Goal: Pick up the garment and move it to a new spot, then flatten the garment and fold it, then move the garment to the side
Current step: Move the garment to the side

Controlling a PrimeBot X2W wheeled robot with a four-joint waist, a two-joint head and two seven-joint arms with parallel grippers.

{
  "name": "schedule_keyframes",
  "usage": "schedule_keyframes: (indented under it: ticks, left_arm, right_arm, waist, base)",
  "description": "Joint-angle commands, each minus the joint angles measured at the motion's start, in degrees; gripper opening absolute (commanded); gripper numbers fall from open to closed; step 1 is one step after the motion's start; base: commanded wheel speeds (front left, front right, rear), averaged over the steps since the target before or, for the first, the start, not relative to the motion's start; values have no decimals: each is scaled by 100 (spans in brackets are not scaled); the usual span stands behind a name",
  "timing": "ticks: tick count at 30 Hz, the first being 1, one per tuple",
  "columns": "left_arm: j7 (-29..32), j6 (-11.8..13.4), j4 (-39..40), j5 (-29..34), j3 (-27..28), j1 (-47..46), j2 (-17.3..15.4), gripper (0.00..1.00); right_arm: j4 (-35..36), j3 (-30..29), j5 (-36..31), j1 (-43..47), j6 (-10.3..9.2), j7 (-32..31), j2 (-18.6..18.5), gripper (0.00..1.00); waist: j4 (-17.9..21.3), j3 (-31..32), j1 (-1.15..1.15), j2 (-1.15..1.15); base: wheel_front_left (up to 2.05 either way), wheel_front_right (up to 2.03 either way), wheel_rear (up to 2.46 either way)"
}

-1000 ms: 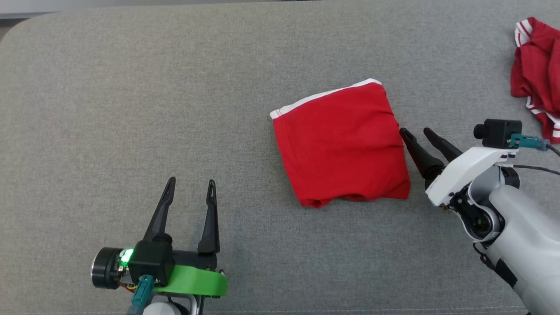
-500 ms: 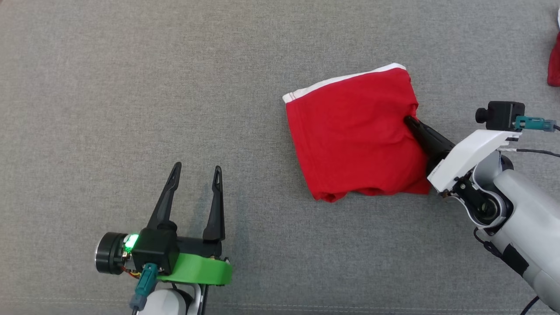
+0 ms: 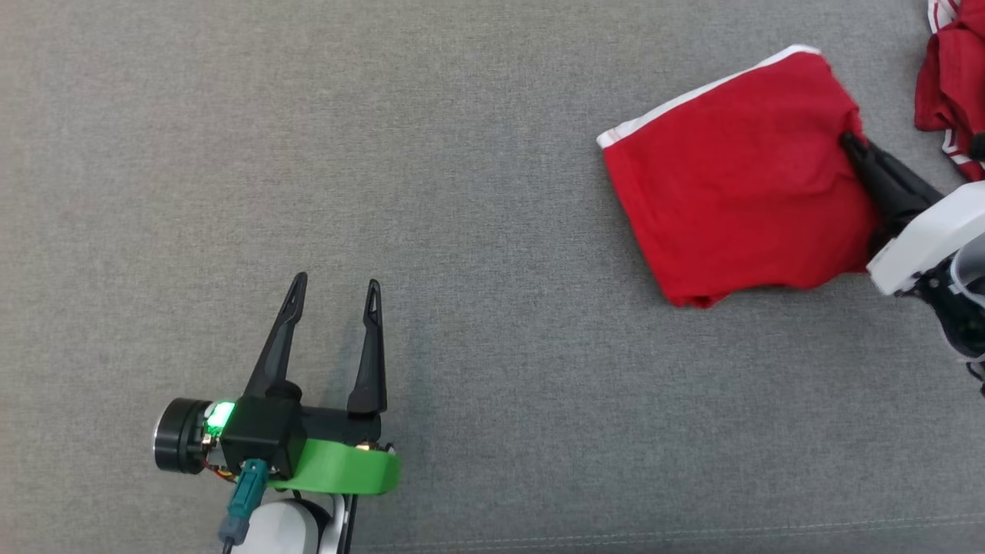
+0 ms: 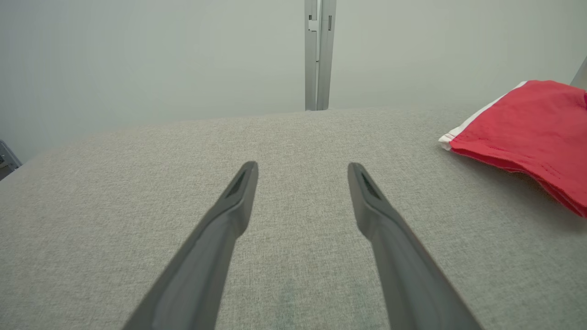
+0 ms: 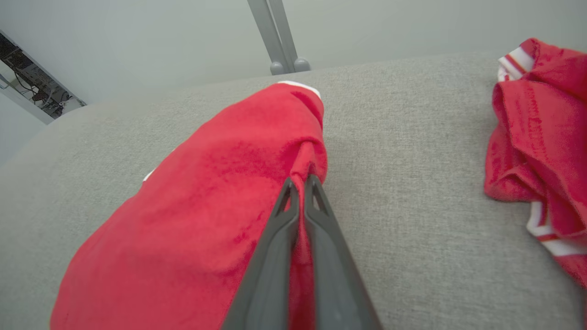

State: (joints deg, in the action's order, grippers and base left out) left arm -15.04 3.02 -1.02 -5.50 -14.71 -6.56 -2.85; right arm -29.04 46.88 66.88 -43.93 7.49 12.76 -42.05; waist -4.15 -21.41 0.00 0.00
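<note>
Down at seven o'clock in the head view, the left gripper (image 3: 336,279) hung over bare grey upholstery (image 3: 492,231), fingers well apart, nothing between them. Across at two o'clock lay the folded red garment (image 3: 739,169), a white band along its far edge. The right gripper (image 3: 849,140) was pinched tight on that garment's right edge, cloth bunched at the tips. Further right, at the corner, sat a crumpled red-and-white cloth (image 3: 950,77), near but apart. Behind the cushion rose a pale wall (image 4: 137,55) and a grey metal post (image 4: 319,55).
</note>
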Motion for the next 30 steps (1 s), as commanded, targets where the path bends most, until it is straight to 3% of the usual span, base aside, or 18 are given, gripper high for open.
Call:
schedule_keyframes:
  ticks: [1,9,17,23,28,29,30]
  left_arm:
    - [-15,-36,37,63,19,-116,-11,100]
    - [-16,-213,354,224,58,-386,-12,100]
    - [-16,-372,643,413,-2,-563,-25,100]
    - [-16,-469,724,500,-98,-650,-78,100]
    - [-16,-497,746,538,-132,-723,-114,100]
    - [-16,-507,738,543,-141,-739,-123,100]
    - [-16,-506,729,546,-143,-752,-127,100]
  right_arm:
    - [-25,-14,-62,-139,-2,62,-116,0]
    - [-141,-79,-534,-726,-2,185,-824,0]
    - [-242,-556,-898,-978,-2,246,-1408,0]
    - [-365,-1208,-1183,-1056,-4,244,-1602,0]
    - [-501,-1697,-1398,-912,-5,245,-1518,0]
    - [-542,-1771,-1466,-875,-5,246,-1494,5]
    - [-601,-1823,-1548,-842,-5,246,-1475,43]
  waist:
    - [125,-103,0,0]
    - [408,-563,0,0]
    - [548,-958,0,0]
    - [613,-1218,0,0]
    - [646,-1361,0,0]
    - [645,-1375,0,0]
    - [645,-1384,0,0]
  base:
    - [0,0,0]
    - [0,0,0]
    - [0,0,0]
    - [0,0,0]
    - [0,0,0]
    - [0,0,0]
    - [0,0,0]
